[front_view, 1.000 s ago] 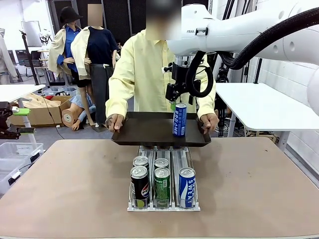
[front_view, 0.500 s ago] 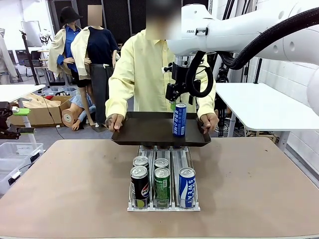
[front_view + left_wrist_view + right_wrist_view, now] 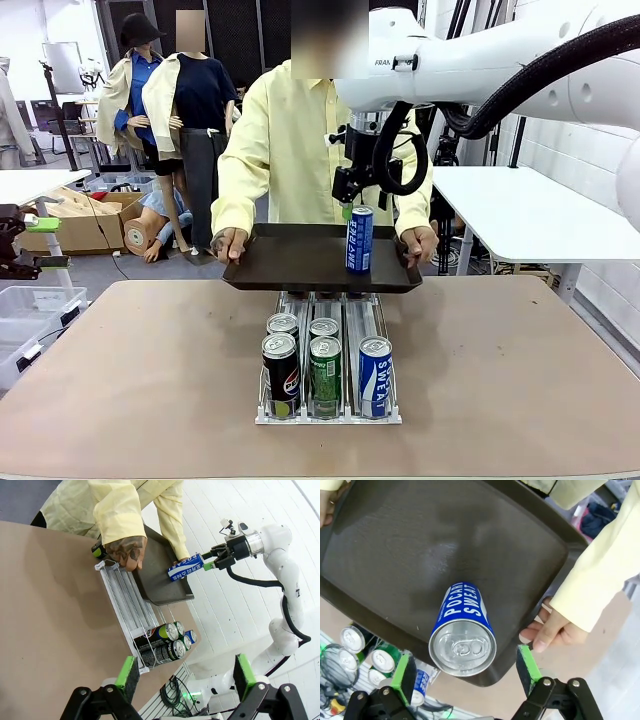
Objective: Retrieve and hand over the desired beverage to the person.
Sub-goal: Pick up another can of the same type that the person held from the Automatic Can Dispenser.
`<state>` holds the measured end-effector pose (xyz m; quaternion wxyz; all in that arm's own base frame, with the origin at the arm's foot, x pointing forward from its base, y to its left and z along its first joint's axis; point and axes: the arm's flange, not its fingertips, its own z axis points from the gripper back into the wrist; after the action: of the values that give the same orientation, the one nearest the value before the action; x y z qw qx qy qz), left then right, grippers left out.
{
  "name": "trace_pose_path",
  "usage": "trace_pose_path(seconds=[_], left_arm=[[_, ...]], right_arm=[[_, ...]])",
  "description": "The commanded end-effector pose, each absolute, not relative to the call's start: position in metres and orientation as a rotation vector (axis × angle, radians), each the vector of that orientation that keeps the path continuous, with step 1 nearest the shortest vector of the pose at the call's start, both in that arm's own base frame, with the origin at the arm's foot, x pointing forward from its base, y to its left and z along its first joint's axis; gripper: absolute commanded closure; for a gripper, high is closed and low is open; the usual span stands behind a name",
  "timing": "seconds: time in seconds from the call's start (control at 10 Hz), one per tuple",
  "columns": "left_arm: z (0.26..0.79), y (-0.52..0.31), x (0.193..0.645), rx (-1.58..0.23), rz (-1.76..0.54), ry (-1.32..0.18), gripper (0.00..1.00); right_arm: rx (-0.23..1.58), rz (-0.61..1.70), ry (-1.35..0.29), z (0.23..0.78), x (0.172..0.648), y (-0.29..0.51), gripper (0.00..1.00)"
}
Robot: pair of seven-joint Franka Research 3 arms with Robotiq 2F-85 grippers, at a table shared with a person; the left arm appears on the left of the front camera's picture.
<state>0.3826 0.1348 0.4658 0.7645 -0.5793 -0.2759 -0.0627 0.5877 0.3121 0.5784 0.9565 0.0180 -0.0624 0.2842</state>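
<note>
Blue can (image 3: 360, 240) upright on the tray (image 3: 290, 268) held by the person (image 3: 285, 140) — right claw (image 3: 355, 203) above the tray, wide and empty. Left claw (image 3: 185, 672), away from the tray, wide too.

A fixed front camera faces the person (image 3: 280, 150) across the table (image 3: 500, 370); both wrist cameras share its tray (image 3: 290, 262), the right one closest.

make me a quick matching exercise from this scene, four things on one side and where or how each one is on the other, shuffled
1 tray
2 black can
3 green can
4 right end effector

a front of the rack, middle lane
b open, above the blue can
c front of the rack, left lane
d held in the person's hands

Pairs: 1-d, 2-c, 3-a, 4-b
</note>
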Motion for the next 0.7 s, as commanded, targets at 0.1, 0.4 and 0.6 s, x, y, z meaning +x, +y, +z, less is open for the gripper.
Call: trace_pose_path(seconds=[0.1,0.4,0.6], left_arm=[[0.467,0.135,0.381,-1.275,-0.130,-0.609,0.00],[0.467,0.135,0.381,-1.275,-0.130,-0.609,0.00],[0.467,0.135,0.381,-1.275,-0.130,-0.609,0.00]], right_arm=[[0.118,0.482,-0.156,0.614,0.569,0.294,0.00],[0.251,0.379,-0.181,0.650,0.541,0.255,0.00],[0.385,0.293,-0.126,0.654,0.538,0.203,0.00]])
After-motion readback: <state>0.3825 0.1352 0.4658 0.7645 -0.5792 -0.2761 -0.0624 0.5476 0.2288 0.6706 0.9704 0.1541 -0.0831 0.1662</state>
